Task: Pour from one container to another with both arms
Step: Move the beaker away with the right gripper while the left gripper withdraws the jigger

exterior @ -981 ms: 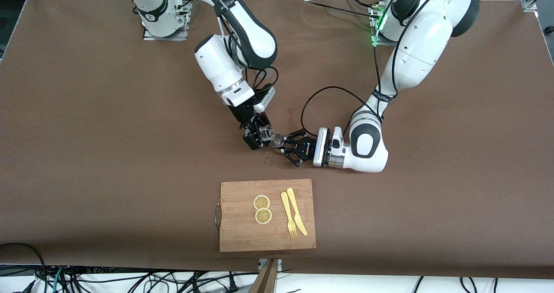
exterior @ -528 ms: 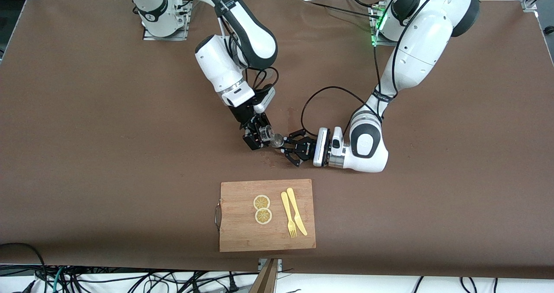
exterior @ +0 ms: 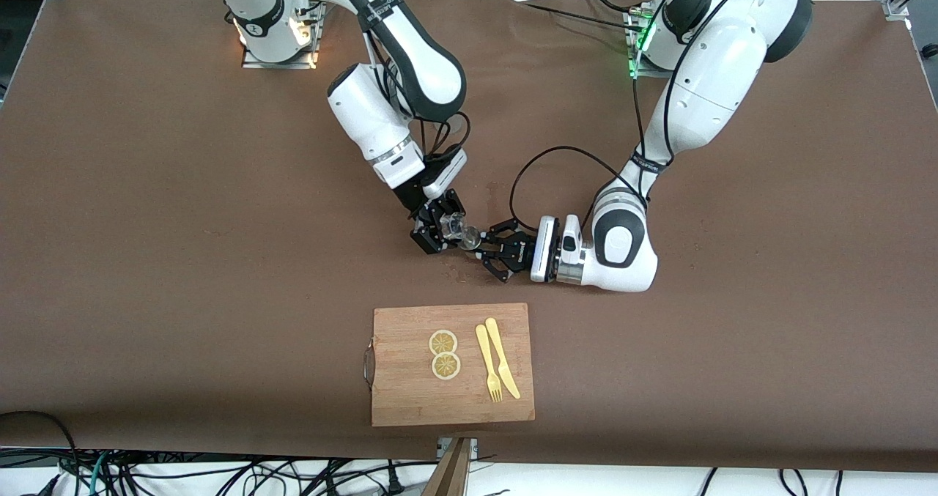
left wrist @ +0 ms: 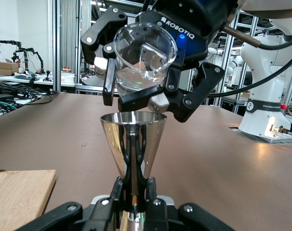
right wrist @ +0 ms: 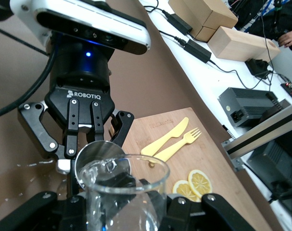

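Note:
My right gripper is shut on a clear glass over the middle of the table. The glass is tipped, its mouth just above a cone-shaped metal cup. Clear liquid shows in the glass. My left gripper is shut on the narrow bottom of the metal cup and holds it upright, low over the table. In the right wrist view the left gripper stands right beside the cup's rim. The two grippers nearly touch in the front view.
A wooden cutting board lies nearer to the front camera, with two lemon slices and a yellow fork and knife on it. Small wet drops mark the brown table under the grippers.
The right arm's wrist has turned slightly and the glass is tipped a bit less toward the metal cup. The left arm has not moved.

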`<control>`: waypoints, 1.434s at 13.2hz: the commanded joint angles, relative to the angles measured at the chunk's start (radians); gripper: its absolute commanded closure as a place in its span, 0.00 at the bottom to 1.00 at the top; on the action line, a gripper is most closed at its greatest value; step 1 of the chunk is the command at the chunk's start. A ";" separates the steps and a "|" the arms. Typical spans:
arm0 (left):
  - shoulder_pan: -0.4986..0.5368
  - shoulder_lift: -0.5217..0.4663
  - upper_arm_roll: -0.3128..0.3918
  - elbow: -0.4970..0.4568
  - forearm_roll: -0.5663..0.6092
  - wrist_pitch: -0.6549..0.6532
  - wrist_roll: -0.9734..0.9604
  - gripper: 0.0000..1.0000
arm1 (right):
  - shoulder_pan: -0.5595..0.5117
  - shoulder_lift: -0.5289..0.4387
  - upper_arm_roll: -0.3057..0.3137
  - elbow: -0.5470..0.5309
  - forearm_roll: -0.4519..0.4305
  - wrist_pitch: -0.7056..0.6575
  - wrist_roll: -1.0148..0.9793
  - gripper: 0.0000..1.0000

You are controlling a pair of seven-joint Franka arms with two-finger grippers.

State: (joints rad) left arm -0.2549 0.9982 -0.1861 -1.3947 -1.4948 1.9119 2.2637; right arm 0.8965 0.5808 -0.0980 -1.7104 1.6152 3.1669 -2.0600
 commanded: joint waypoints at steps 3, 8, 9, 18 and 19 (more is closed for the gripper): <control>0.002 -0.004 0.005 0.006 -0.027 -0.001 0.017 1.00 | -0.063 -0.042 0.003 0.005 0.043 -0.125 0.004 0.82; 0.035 -0.004 0.007 0.000 -0.027 -0.023 0.033 1.00 | -0.140 -0.091 -0.003 -0.006 0.043 -0.249 0.004 0.82; 0.048 -0.004 0.013 0.000 -0.022 -0.037 0.048 1.00 | -0.157 -0.093 -0.017 -0.008 0.042 -0.298 0.004 0.82; 0.232 0.006 0.255 -0.017 0.007 -0.430 0.151 1.00 | -0.368 -0.058 -0.232 -0.006 -0.049 -1.005 -0.011 0.82; 0.264 0.007 0.273 -0.017 0.040 -0.448 0.152 1.00 | -0.404 -0.047 -0.232 -0.008 -0.058 -1.071 -0.020 0.82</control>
State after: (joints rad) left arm -0.0297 1.0080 0.0691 -1.3995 -1.4882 1.5061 2.3777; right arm 0.5572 0.5247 -0.3393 -1.7188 1.5777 2.2054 -2.0589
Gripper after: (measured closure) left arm 0.793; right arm 0.819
